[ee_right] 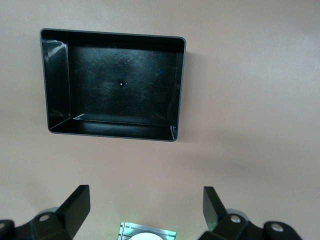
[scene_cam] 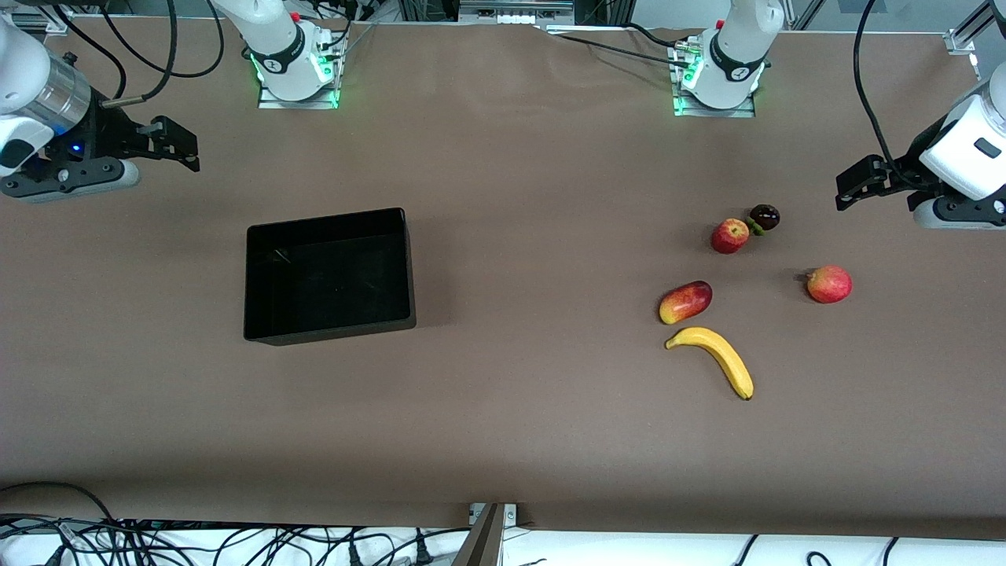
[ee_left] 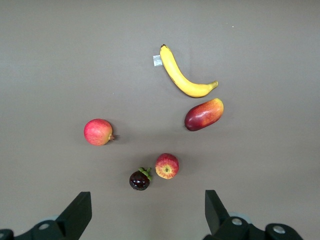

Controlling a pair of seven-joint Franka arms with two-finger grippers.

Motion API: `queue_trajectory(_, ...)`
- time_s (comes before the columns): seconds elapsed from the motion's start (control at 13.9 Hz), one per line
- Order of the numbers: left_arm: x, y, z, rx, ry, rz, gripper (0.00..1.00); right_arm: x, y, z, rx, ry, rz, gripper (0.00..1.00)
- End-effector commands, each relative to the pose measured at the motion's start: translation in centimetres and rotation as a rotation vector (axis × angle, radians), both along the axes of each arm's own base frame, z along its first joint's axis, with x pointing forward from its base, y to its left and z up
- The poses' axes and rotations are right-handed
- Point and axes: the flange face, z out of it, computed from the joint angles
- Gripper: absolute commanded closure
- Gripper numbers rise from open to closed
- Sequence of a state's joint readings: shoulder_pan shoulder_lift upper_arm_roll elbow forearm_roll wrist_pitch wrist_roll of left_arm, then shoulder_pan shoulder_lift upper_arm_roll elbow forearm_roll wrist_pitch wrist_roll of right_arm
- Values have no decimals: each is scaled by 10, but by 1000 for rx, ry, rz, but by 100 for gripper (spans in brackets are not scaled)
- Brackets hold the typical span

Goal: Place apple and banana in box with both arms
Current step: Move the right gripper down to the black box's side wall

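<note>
The apple [scene_cam: 730, 235] lies on the table toward the left arm's end, beside a dark mangosteen [scene_cam: 764, 217]. The banana [scene_cam: 714, 358] lies nearer to the front camera than the apple. The black box [scene_cam: 328, 271] stands empty toward the right arm's end. My left gripper [scene_cam: 855, 182] is open and empty, up over the table's left-arm end. Its wrist view shows the apple [ee_left: 167, 166] and banana [ee_left: 182, 80] between the open fingers [ee_left: 77, 215]. My right gripper [scene_cam: 177, 143] is open and empty, up over the right-arm end. Its wrist view shows the box [ee_right: 120, 85].
An oval red-yellow mango [scene_cam: 685, 302] lies between apple and banana. A round red-orange fruit with a nub [scene_cam: 829, 284] lies beside them, toward the left arm's end. The arm bases [scene_cam: 297, 63] stand along the table's edge. Cables hang at the edge nearest the front camera.
</note>
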State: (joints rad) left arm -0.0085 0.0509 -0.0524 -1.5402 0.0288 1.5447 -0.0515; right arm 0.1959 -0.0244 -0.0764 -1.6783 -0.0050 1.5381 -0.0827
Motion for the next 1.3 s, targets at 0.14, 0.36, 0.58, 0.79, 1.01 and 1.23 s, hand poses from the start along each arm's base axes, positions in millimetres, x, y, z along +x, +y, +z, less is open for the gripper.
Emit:
queue_trajectory(0.14, 3, 0, 4, -10, 8, -17, 0, 30, 6, -80, -13, 22, 1, 0)
queue_trajectory(0.36, 3, 0, 4, -10, 8, -17, 0, 41, -7, -171, -13, -7, -24, 0)
queue_trajectory(0.58, 3, 0, 5, -10, 7, -17, 0, 44, -22, -244, -19, -31, -49, 0)
queue_trajectory(0.79, 3, -1, 4, -10, 8, -19, 0, 47, -33, -294, -29, -31, -66, 0)
queue_trajectory(1.01, 2, -1, 5, -10, 10, -17, 0, 49, -42, -324, -35, -17, -79, 15)
queue_trajectory(1.23, 2, -1, 5, -10, 10, -17, 0, 46, -41, -342, -18, 15, -105, 67)
